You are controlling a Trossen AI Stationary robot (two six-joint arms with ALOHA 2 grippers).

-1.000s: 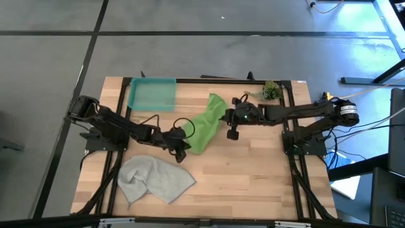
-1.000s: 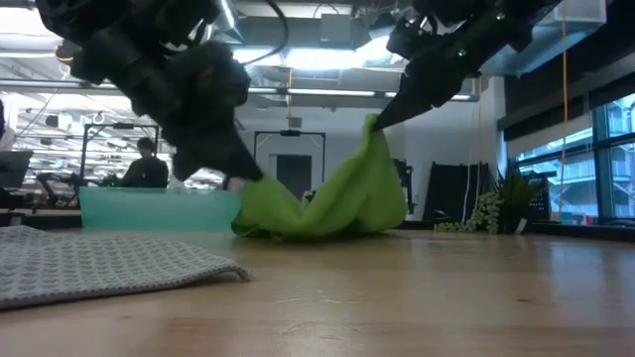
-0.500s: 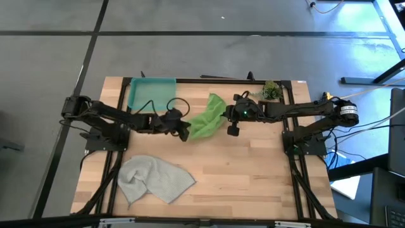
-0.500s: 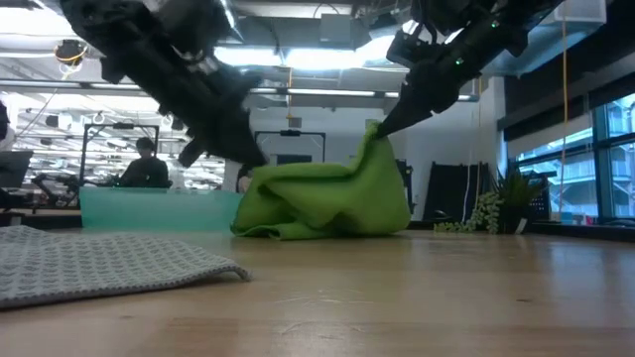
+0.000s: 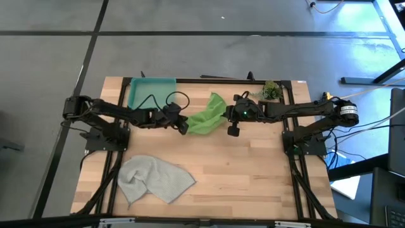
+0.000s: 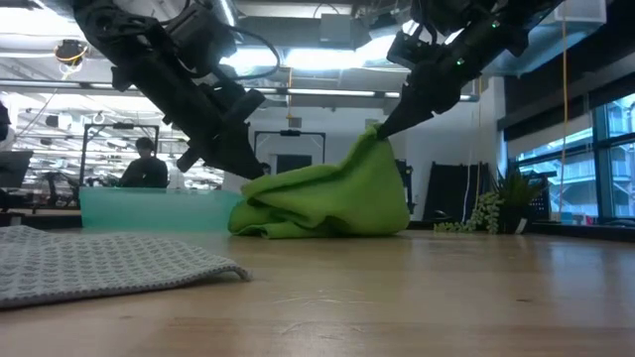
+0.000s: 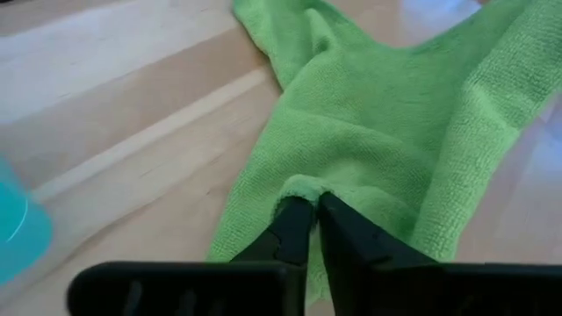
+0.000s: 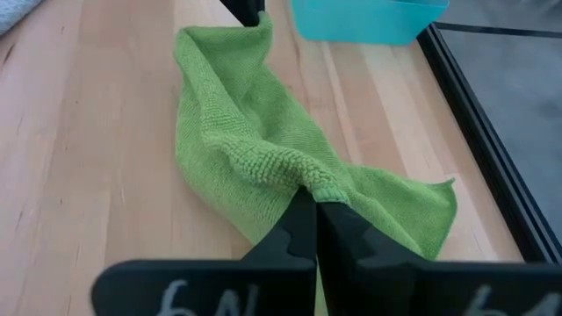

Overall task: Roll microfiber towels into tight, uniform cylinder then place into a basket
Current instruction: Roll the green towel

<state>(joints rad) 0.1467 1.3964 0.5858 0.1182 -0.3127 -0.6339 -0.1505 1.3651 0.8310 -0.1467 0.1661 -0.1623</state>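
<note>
A lime green towel lies bunched near the table's far middle, between my two grippers; it also shows in the low view. My left gripper is shut on its left end. My right gripper is shut on its right part. A pale grey towel lies crumpled flat at the near left. The teal basket stands at the far left. My left gripper pinches a fold of the green towel's left end between its two fingers, slanting down from the table's left. That end is raised a little; the towel's belly rests on the table. My right gripper pinches a bunched fold of the towel's right part between its two fingers, slanting down from the right. This part is lifted into a peak, the cloth sloping down to the table.
A small leafy sprig lies at the far right corner. The table's black frame rails run along both sides. Bare wood lies in the table's near right half.
My left gripper has carried the towel's left end toward the table's far edge, nearer the basket. The towel's left part has swung from pointing toward the near edge to lying across the table. My right gripper's peak has kept still.
</note>
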